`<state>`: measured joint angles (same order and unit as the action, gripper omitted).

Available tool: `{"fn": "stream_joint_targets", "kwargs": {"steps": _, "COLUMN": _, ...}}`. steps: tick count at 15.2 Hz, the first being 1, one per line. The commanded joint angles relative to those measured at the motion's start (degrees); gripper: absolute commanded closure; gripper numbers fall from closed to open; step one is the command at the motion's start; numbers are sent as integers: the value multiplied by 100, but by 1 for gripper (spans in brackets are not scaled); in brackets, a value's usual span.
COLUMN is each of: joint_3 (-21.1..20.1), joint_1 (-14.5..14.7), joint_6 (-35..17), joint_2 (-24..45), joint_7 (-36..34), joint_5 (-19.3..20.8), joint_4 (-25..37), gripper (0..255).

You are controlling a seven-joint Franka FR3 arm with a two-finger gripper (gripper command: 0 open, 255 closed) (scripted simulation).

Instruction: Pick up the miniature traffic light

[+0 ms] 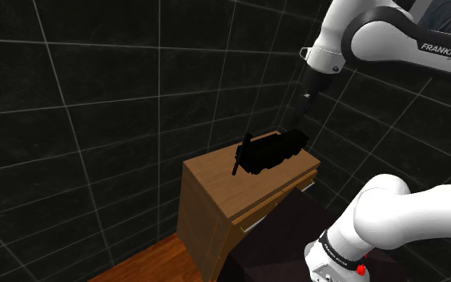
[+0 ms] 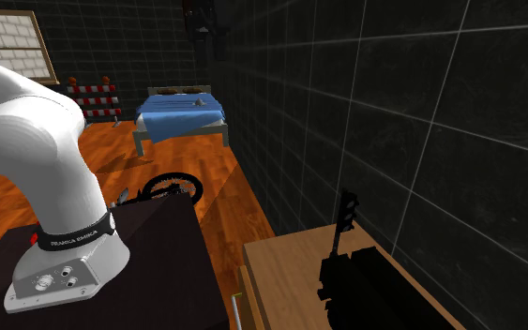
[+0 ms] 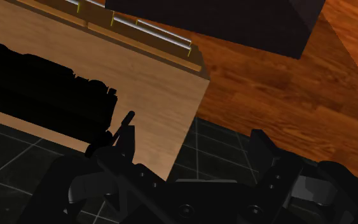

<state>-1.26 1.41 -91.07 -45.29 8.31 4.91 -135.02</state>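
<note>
Traffic light [image 2: 348,216] — clear of wide-spread hand [image 3: 180,153]

In the shoulder view, the traffic light [image 1: 242,154] stands on the cabinet [image 1: 207,178], just at 9 o'clock of a block [image 1: 278,149] that also lies there. The stand [image 1: 283,236] sits at 5 o'clock of the cabinet, and the wall [image 1: 95,96] at 11.

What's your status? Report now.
Gripper open, empty, above wooden cabinet. Traffic light standing on its top. Bulky black object right beside it, may crowd the grasp.
</note>
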Motion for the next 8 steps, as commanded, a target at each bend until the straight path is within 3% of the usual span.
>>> {"fn": "stream_joint_targets", "kwargs": {"steps": 1, "joint_3": 0, "joint_1": 0, "joint_6": 0, "joint_2": 0, "joint_7": 0, "joint_5": 0, "joint_4": 0, "gripper": 0}}
{"fn": "stream_joint_targets", "kwargs": {"steps": 8, "joint_3": 465, "joint_1": -166, "joint_6": -1221, "joint_2": 1011, "joint_7": 311, "joint_5": 180, "joint_4": -196, "gripper": 0}}
